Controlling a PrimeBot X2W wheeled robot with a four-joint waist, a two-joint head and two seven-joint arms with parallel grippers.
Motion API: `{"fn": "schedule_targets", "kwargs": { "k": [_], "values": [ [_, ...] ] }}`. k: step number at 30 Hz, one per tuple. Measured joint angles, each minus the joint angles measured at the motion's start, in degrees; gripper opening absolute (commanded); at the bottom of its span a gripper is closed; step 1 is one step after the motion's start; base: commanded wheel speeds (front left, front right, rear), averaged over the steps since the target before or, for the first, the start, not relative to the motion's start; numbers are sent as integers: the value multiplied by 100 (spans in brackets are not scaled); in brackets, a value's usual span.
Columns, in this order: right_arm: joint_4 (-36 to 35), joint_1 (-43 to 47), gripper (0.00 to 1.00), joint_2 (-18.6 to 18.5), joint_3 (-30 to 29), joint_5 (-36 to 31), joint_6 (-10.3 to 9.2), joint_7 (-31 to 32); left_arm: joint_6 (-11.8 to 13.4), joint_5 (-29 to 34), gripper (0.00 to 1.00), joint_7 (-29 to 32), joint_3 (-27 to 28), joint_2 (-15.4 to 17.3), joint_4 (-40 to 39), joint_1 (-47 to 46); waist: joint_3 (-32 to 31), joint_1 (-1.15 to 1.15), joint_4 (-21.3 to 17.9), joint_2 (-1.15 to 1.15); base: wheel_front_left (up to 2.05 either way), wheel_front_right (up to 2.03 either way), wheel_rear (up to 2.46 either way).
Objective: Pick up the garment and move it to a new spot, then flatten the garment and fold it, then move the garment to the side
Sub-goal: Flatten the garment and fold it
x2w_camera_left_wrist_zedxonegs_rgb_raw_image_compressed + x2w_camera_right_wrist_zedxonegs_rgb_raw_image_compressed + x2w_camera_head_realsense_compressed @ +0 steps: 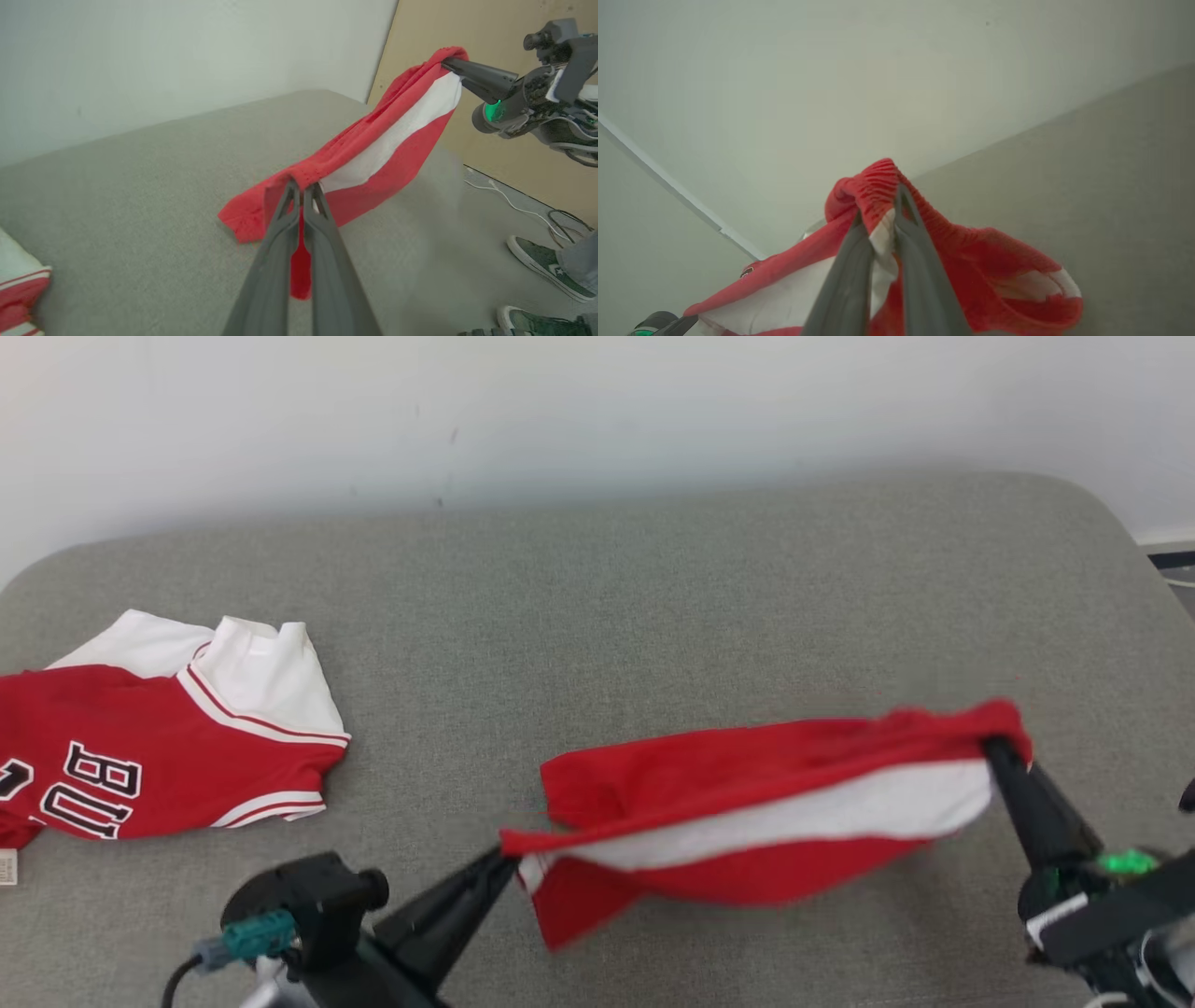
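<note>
The garment (747, 812) is red with a white band and hangs stretched between both grippers above the grey surface. My left gripper (509, 857) is shut on its left end; in the left wrist view the fingertips pinch the red hem (303, 186) of the garment (373, 154). My right gripper (997, 747) is shut on the right end, held higher. In the right wrist view the ribbed red edge of the garment (878, 191) wraps over my right gripper (882, 212). The cloth's lower edge sags close to the surface.
A second red and white jersey (159, 737) with black letters lies flat at the left of the grey padded table (653, 597). A wall stands behind. A person's green shoes (542, 263) and white cables (504, 198) are on the floor off the table's right side.
</note>
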Motion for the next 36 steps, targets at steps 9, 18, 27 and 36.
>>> {"fn": "schedule_targets", "kwargs": {
  "k": [9,18,27,36],
  "values": [
    [59,405,0,-247,483,411,-1,821,-34,-865,0,950,-590,257,-16,177,407,0,-70,0,0,0,0],
    [1076,-2636,0,588,426,797,-55,1815,-34,-1657,0,2261,-378,344,1265,-2414,1032,2,-232,0,0,0,0],
    [2902,-6470,0,2014,-416,899,-449,1522,-40,-1057,0,2165,431,103,2821,-6375,1844,3,-433,1,0,0,0],
    [4056,-5963,0,2102,-165,894,-43,1163,-38,-904,0,1178,-411,-100,3267,-5837,2278,4,-339,2,0,0,0]
  ]
}}
